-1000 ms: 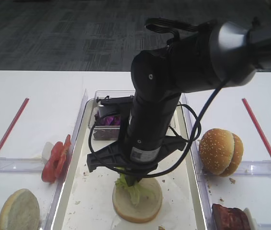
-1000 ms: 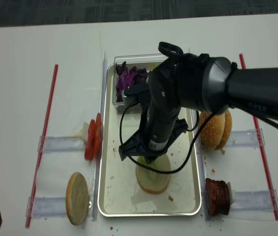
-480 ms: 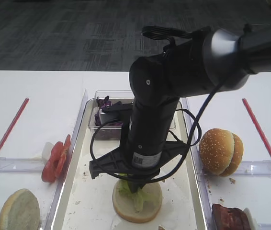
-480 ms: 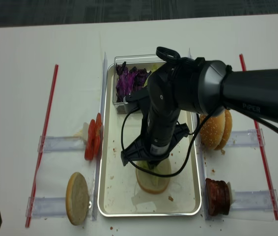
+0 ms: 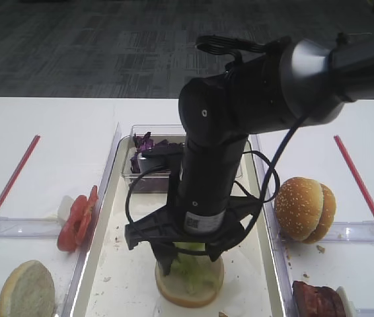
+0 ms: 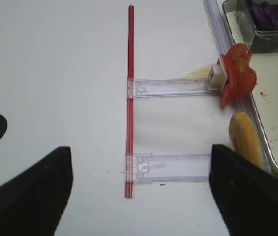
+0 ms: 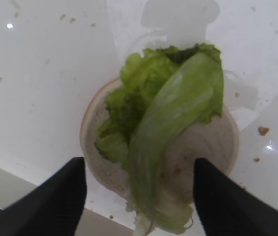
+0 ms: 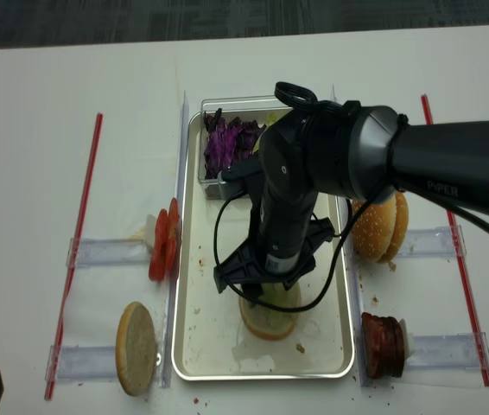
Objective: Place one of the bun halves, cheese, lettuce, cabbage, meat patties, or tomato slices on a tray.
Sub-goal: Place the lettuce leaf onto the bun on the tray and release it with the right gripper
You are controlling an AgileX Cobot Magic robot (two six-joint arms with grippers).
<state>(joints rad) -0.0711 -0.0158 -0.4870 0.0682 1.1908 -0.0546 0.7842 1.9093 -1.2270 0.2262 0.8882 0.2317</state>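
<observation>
A crinkly light-green lettuce (image 7: 168, 118) leaf lies on a pale bun half (image 7: 212, 147) in the middle of the cream tray (image 5: 124, 277). My right gripper (image 7: 138, 167) hangs straight over it, open. Its two dark fingers (image 7: 55, 201) stand on either side of the leaf, over the bun, touching neither. From the high view, the gripper (image 5: 188, 254) hides part of the lettuce (image 5: 192, 264). Off to the left of the tray, my left gripper (image 6: 140, 152) is open over bare table with nothing between its fingers.
Purple cabbage (image 5: 147, 155) fills a clear tub at the tray's far end. Tomato slices (image 5: 78, 221) and another bun half (image 5: 25, 290) stand in clear holders on the left. A sesame bun (image 5: 304, 208) and meat patties (image 5: 316, 300) sit on the right. Red strips (image 6: 130, 98) lie at both sides.
My right gripper came down a little and opened, letting go of the lettuce, which now rests on the bun half. The left gripper shows no change.
</observation>
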